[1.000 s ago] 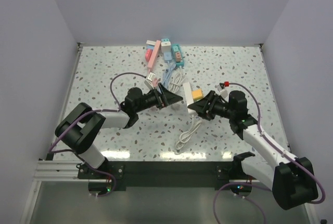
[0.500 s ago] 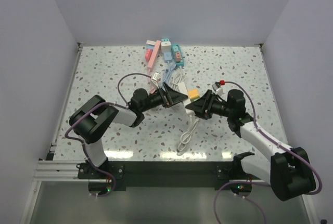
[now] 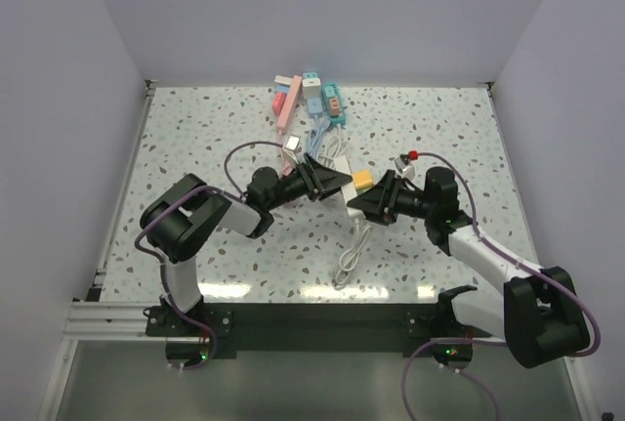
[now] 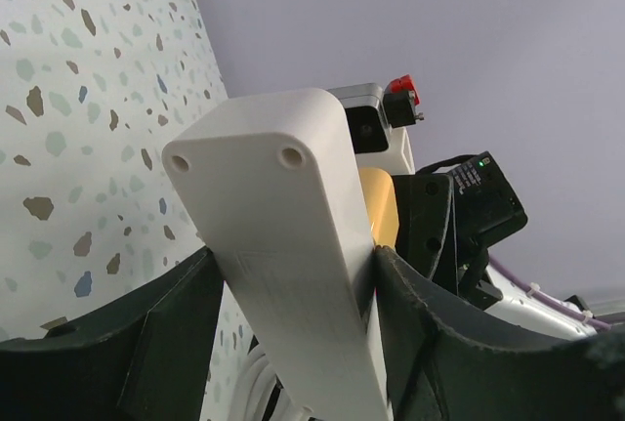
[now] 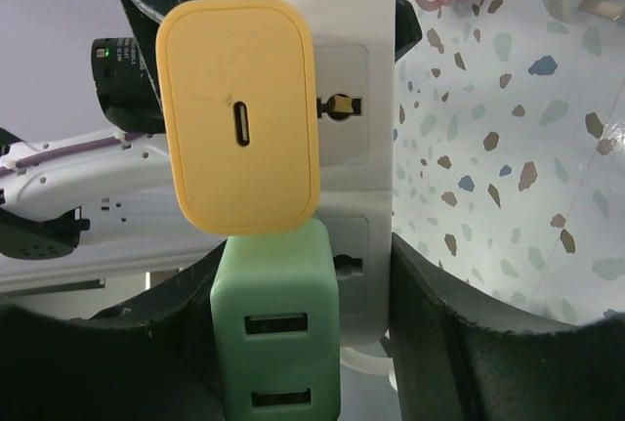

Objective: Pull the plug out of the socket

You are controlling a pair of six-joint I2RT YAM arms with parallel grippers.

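A white power strip (image 3: 348,168) is held off the table between both arms. A yellow plug (image 3: 362,180) sits in one socket. The left gripper (image 3: 330,182) is shut on the strip's sides; its wrist view shows the strip's back (image 4: 283,206) clamped between the fingers, with the yellow plug (image 4: 379,208) behind. The right gripper (image 3: 364,202) is shut round the strip's other end. The right wrist view shows the strip (image 5: 361,128), the yellow plug (image 5: 239,113) and a green plug (image 5: 276,328) below it. One finger (image 5: 146,343) lies against the green plug, the other against the strip's edge.
The strip's white cable (image 3: 350,257) coils on the table toward the near edge. A pile of pink, blue and white adapters and strips (image 3: 311,99) lies at the back, with loose cables (image 3: 320,140) and a white plug (image 3: 291,147) just behind the left gripper.
The left gripper has shifted slightly right, the right gripper and the strip slightly left. The left arm's elbow has swung right. The left gripper has closed on the strip; the right grip looks unchanged.
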